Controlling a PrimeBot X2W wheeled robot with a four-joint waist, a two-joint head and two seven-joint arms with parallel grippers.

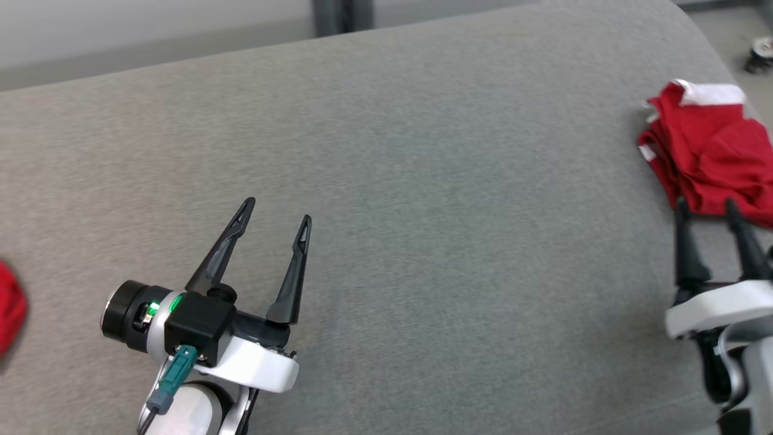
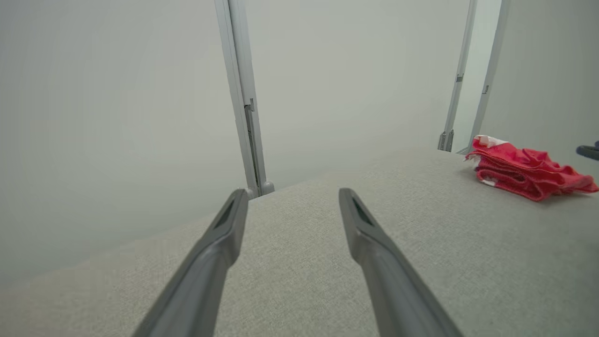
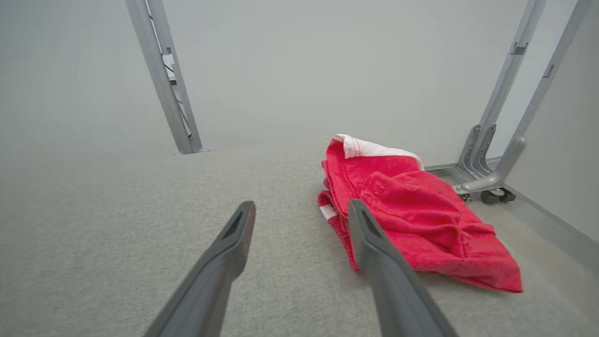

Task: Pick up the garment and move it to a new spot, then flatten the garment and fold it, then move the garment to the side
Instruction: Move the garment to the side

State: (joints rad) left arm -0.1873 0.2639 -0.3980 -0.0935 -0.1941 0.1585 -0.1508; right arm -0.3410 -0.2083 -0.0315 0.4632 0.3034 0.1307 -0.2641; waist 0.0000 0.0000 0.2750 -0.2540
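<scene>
The garment point(image 1: 709, 154) is red with white trim, lying in a folded, rumpled bundle at the far right of the grey padded surface point(image 1: 423, 181). In the right wrist view the garment point(image 3: 412, 220) lies just ahead and to the right of the fingers. My right gripper point(image 1: 708, 204) is open, its fingertips at the garment's near edge, nothing held between them. My left gripper point(image 1: 279, 209) stands open over bare fabric at the lower left, far from the garment. From the left wrist view the garment point(image 2: 524, 173) shows at the far right.
A red patch of cloth point(image 1: 9, 308) shows at the left edge of the head view. Metal frame posts point(image 3: 161, 79) and wheeled frame feet point(image 3: 486, 182) stand beyond the surface's far edge. The surface's right edge lies close behind the garment.
</scene>
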